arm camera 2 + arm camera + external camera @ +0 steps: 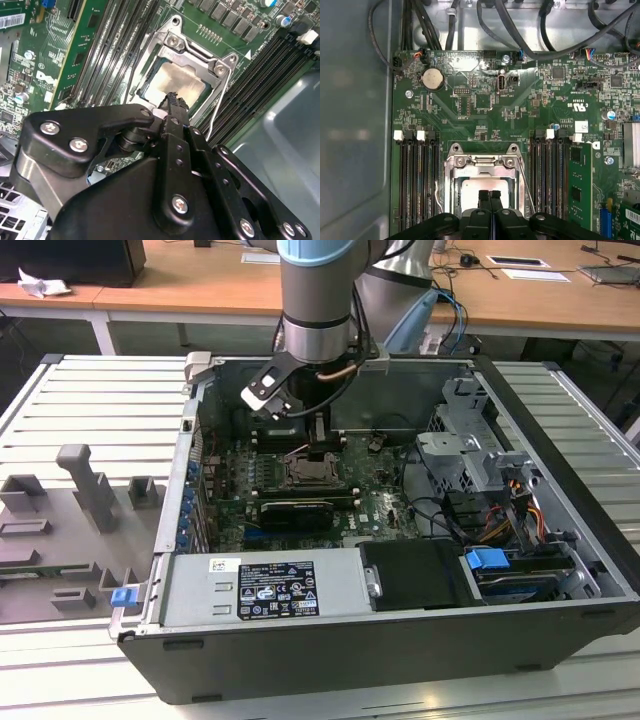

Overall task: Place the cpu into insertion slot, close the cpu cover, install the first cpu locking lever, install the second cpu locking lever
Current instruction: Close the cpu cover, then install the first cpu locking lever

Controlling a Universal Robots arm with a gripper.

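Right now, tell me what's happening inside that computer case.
A single robot arm reaches into the open computer case. Its jaws are shut and hold nothing, with their tips down over the cpu. The cpu sits in the insertion slot, with the cpu cover lying over it.

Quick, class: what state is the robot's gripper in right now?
Gripper: closed, holding nothing, tip just over the chip.

In the exterior view an open computer case (350, 665) lies on a slatted table (100, 400), with its silver power supply (265, 587) at six o'clock of the motherboard (375, 502), a metal drive cage (470, 440) at three, and grey fixtures (85, 485) outside the case at nine.
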